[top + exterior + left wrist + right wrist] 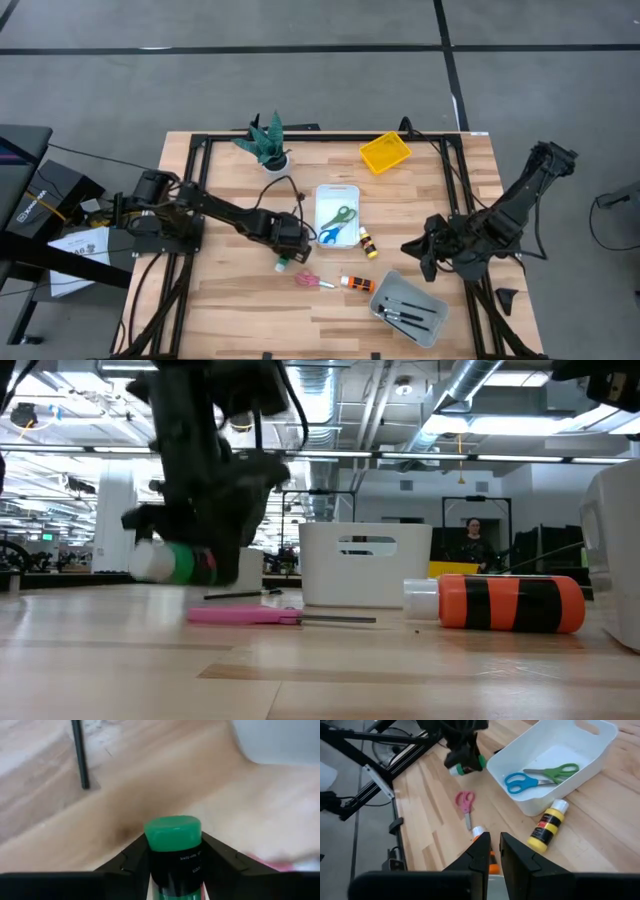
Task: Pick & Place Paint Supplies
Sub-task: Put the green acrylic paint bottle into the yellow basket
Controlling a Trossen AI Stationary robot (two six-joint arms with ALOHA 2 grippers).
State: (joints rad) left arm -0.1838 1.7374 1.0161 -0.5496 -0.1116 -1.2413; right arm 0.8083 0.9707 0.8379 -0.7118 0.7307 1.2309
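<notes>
Left tool: its two fingers pinch the green bottle from either side, base end pointing away from the wrist; the bottle lies crosswise in the grip.
Green bottle height: in the low view it hangs just above the surface, so it looks lifted for carrying rather than resting.
Likely goal: the white tray stands just beside the left tool, and the blue scissors and green scissors lie in it already; my guess is the bottle goes there or to another tray.
Right tool: fingers pressed nearly together, holding nothing, waiting over the surface's right side.
Still loose: pink scissors and orange bottle lie flat on the surface near the front; yellow bottle lies against the white tray's outer wall.
Brushes: lying in the grey tray, apparently sorted.
Yellow tray: at the back, holding nothing I can see.
</notes>
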